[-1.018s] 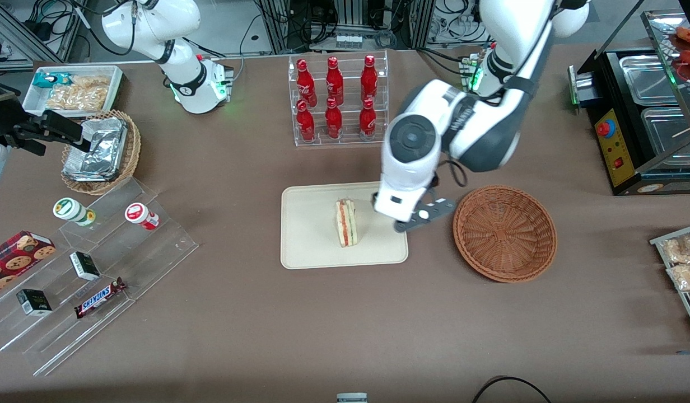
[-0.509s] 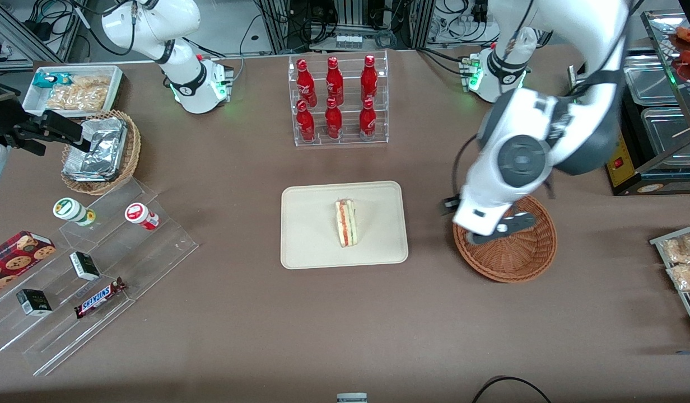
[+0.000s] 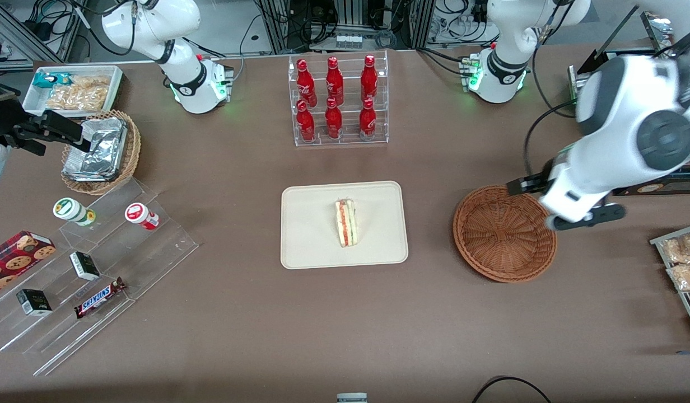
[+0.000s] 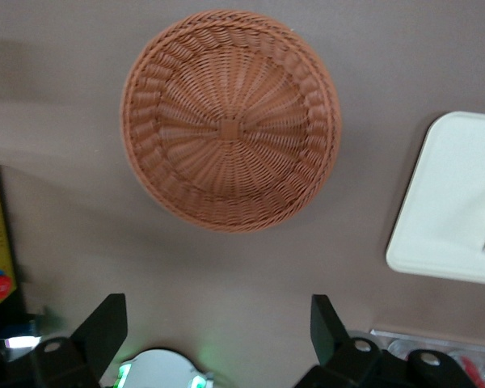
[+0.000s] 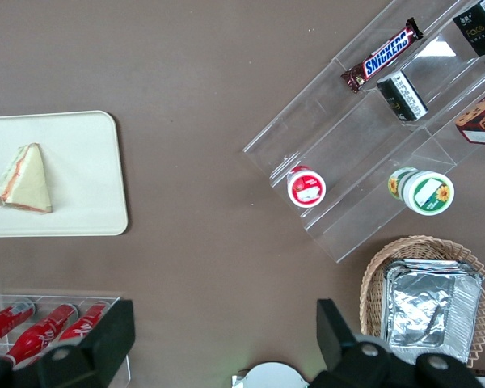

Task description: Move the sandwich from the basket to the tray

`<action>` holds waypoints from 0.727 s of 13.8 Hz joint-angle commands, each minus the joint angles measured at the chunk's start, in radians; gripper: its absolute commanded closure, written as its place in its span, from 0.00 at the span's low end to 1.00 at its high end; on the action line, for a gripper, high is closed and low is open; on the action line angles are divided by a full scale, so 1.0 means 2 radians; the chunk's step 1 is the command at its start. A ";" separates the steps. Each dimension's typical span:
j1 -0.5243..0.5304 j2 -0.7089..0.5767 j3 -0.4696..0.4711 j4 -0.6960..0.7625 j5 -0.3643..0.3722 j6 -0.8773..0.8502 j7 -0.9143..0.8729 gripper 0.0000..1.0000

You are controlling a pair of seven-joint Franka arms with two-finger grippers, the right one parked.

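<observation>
The sandwich point(image 3: 345, 223) stands on its edge in the middle of the cream tray point(image 3: 311, 229), filling side up. It also shows in the right wrist view point(image 5: 23, 179) on the tray point(image 5: 81, 162). The reddish-brown basket point(image 3: 504, 232) is empty and lies beside the tray, toward the working arm's end. My left gripper point(image 3: 527, 183) is open and empty, held high above the basket's rim, away from the tray. In the left wrist view the gripper point(image 4: 218, 311) looks down on the basket point(image 4: 230, 121) and a part of the tray point(image 4: 457, 202).
A clear rack of red bottles point(image 3: 336, 101) stands farther from the camera than the tray. A black food warmer point(image 3: 630, 112) and a rack of snack bags point(image 3: 681, 263) are at the working arm's end. Acrylic steps with snacks point(image 3: 93, 263) and a tan basket with foil packets point(image 3: 101, 151) are at the parked arm's end.
My left gripper has swung away from the tray, across the basket, toward the working arm's end. The sandwich has stayed on the tray.
</observation>
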 commanded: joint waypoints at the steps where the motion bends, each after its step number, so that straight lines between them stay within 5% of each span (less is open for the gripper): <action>1: 0.021 -0.037 -0.010 -0.008 0.003 -0.032 0.052 0.00; 10: 0.049 -0.077 0.009 0.021 0.003 -0.074 0.093 0.00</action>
